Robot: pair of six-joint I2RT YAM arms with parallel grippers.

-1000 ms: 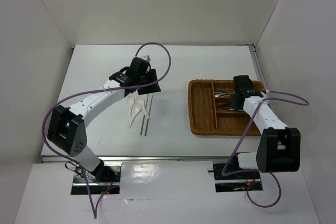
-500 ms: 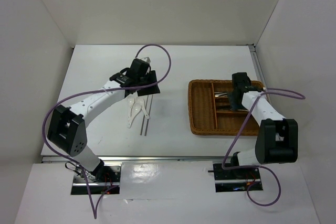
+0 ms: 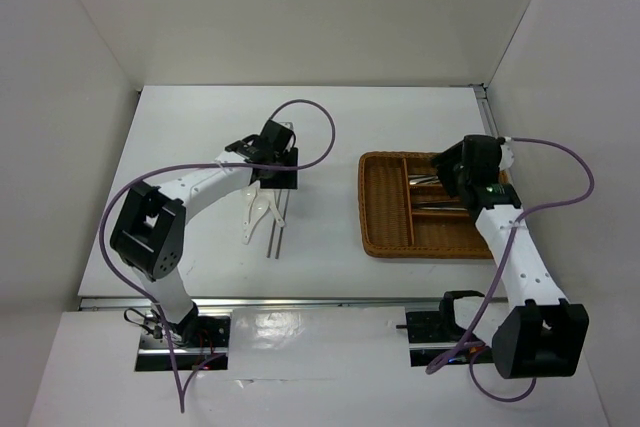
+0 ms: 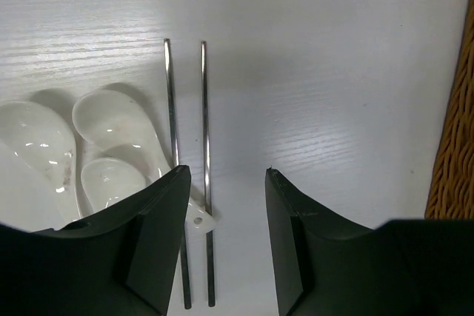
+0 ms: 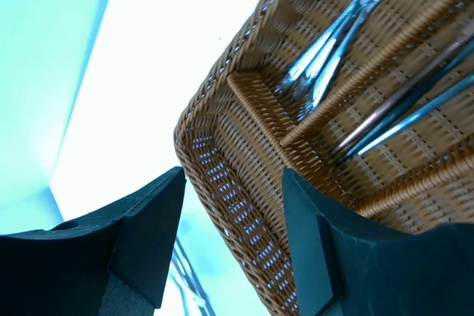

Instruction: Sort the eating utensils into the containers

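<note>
Two thin dark chopsticks [image 4: 204, 109] lie side by side on the white table, with white spoons [image 4: 111, 120] just left of them. My left gripper [image 4: 226, 175] is open and low over the chopsticks. One stick lies between the fingers and the other by the left finger. In the top view the gripper [image 3: 274, 183] sits over the far ends of the spoons [image 3: 255, 212] and chopsticks [image 3: 275, 235]. My right gripper [image 5: 233, 172] is open and empty above the wicker tray [image 5: 244, 190]. The tray holds silver forks [image 5: 333, 35] and sticks [image 5: 400, 105] in separate slots.
The wicker tray [image 3: 385, 245] stands right of centre, its long left slot showing nothing inside. White walls enclose the table on three sides. Purple cables loop off both arms. The right arm [image 3: 510, 247] reaches along the tray's right side.
My right gripper has lifted and drawn back to the tray's far right corner. My left gripper has shifted slightly nearer, over the chopsticks. Spoons and chopsticks have not moved.
</note>
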